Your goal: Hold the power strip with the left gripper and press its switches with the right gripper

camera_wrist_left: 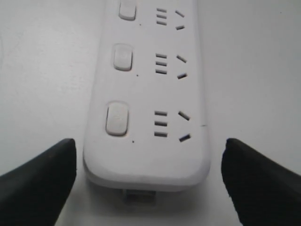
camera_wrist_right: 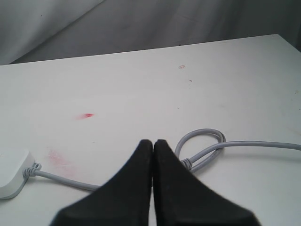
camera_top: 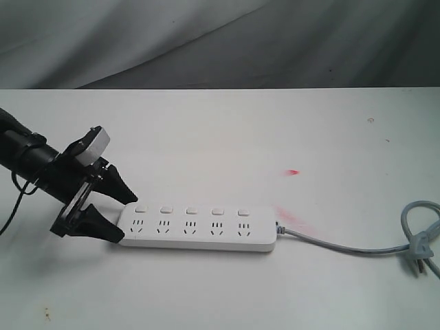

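The white power strip (camera_top: 199, 229) lies flat on the table, its row of square switches (camera_top: 191, 210) along the far side and its grey cable (camera_top: 344, 246) running off to the right. My left gripper (camera_top: 127, 216) stands open at the strip's left end, one fingertip on each side of the end, neither touching it. The left wrist view shows that end of the power strip (camera_wrist_left: 146, 155) between the two fingers (camera_wrist_left: 42, 174) with gaps on both sides. My right gripper (camera_wrist_right: 153, 143) is shut on nothing, well above the table on the near side of the cable's loop (camera_wrist_right: 202, 141); the exterior view does not show it.
The cable ends in a knotted loop with a plug (camera_top: 421, 251) near the table's right edge. Red smudges mark the white table (camera_top: 293, 172) beside the strip's cable end. A grey cloth (camera_top: 220, 41) hangs behind the table's far edge.
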Motion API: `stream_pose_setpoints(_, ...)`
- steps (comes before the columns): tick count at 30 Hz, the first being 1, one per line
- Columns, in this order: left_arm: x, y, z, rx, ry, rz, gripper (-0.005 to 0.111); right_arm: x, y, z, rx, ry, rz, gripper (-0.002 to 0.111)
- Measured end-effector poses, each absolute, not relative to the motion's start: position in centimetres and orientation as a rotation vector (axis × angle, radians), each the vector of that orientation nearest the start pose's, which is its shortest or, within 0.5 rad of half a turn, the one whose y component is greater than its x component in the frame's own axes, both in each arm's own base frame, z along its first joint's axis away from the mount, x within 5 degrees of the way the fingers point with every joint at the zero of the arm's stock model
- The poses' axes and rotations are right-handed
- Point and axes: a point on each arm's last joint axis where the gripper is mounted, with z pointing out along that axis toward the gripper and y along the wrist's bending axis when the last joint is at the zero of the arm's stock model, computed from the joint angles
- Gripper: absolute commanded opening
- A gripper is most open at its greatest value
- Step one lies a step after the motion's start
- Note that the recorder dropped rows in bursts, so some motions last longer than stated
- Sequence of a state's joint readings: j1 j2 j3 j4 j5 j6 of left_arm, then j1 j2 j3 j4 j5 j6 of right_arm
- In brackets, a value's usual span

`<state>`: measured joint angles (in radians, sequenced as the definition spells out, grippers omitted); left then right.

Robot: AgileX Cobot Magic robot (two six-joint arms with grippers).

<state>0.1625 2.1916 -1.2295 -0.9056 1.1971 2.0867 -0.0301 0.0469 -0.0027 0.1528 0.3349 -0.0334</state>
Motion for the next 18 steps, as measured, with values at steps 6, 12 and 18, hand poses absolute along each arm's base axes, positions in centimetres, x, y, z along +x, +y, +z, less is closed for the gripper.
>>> stream_pose_setpoints(6,36.07,-0.89,8.92,1.555,1.959,-0.991,0.076,5.65,0.29,18.16,0.097,1.857,0.103,0.000)
stream_pose_setpoints(12,36.02,-0.89,8.57,1.556,1.963,-1.001,0.076,5.65,0.29,18.16,0.097,1.857,0.103,0.000)
stream_pose_setpoints(18,36.04,-0.88,8.56,1.556,1.964,-0.998,0.053,5.65,0.29,18.16,0.097,1.857,0.103,0.000)
